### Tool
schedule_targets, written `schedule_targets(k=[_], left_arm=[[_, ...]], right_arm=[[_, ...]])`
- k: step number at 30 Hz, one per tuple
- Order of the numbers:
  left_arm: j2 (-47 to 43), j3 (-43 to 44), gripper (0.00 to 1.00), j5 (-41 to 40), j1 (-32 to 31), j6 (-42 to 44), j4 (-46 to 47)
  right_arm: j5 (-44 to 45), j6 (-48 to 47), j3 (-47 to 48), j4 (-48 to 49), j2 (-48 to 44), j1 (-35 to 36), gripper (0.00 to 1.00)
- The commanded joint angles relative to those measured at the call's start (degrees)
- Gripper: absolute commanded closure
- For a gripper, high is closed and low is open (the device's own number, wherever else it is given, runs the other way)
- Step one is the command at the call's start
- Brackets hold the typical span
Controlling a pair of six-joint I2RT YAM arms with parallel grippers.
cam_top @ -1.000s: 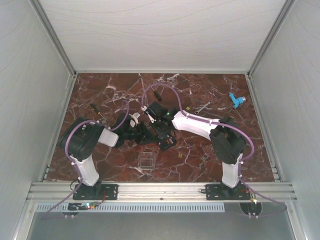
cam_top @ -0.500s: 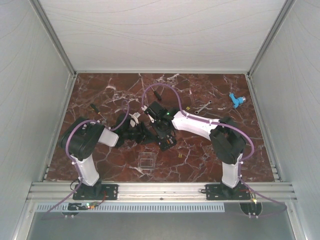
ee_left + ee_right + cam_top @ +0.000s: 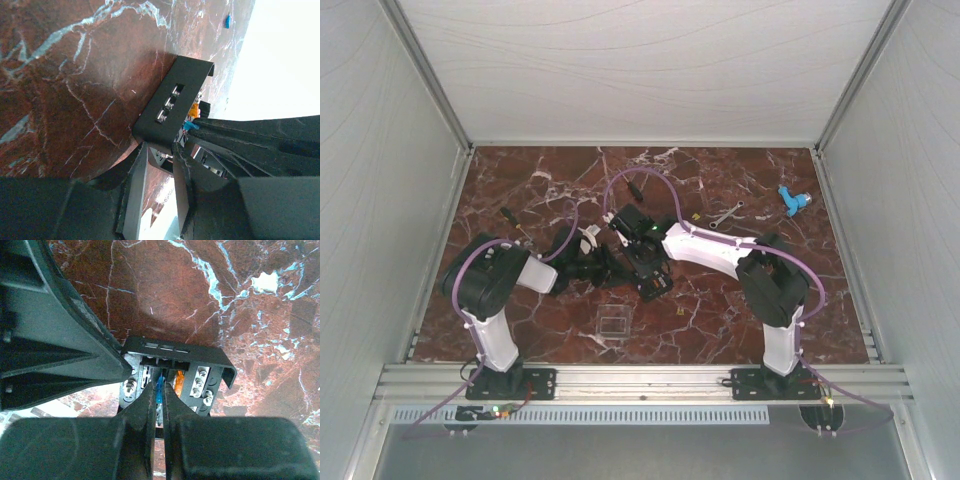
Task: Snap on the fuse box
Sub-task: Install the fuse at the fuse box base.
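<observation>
Table (image 3: 720, 310): carries the fuse box (image 3: 175, 350) close to its centre, a little toward the near edge, between the two arms. Whether the box sits flat or is raised slightly cannot be told.
Left gripper (image 3: 159, 150): jaws partly closed about one end of the fuse box; judged to be holding it as a brace.
Right gripper (image 3: 160, 397): fingers pinched together on a blue fuse (image 3: 160, 384), directly over the open face of the box.
Clear lid (image 3: 611, 325): lies apart on the table, nearer the near edge; not yet fitted.
Orange fuse (image 3: 179, 377): already seated, just beside the blue fuse.
Hazard, box: the left jaws hold only an edge. Downward force from the right arm may tip or slide the box out of that hold.
Hazard, grippers: both work close together over the box, so a sideways correction may bring the fingers into collision.
Hazard, fuse: blades off line with the slot may jam or bend, or strike the orange fuse. The thin fuse may twist in the pinch.
Facing: slotted face up, toward the right wrist camera; one side wall with three slots faces the left wrist camera.
Long axis: outline close to square; no clear long axis can be made out.
</observation>
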Motion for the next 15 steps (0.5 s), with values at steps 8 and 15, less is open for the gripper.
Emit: schedule_targets(k=[8, 15], left_arm=[[0.51, 0.12, 0.73, 0.33, 0.17, -0.25, 3.28], [0.26, -0.19, 0.73, 0.42, 0.17, -0.56, 3.63]], right_arm=[[1.11, 1.28, -0.14, 0.92, 2.43, 0.43, 1.0], [2.51, 2.68, -0.36, 1.04, 2.31, 0.42, 0.96]])
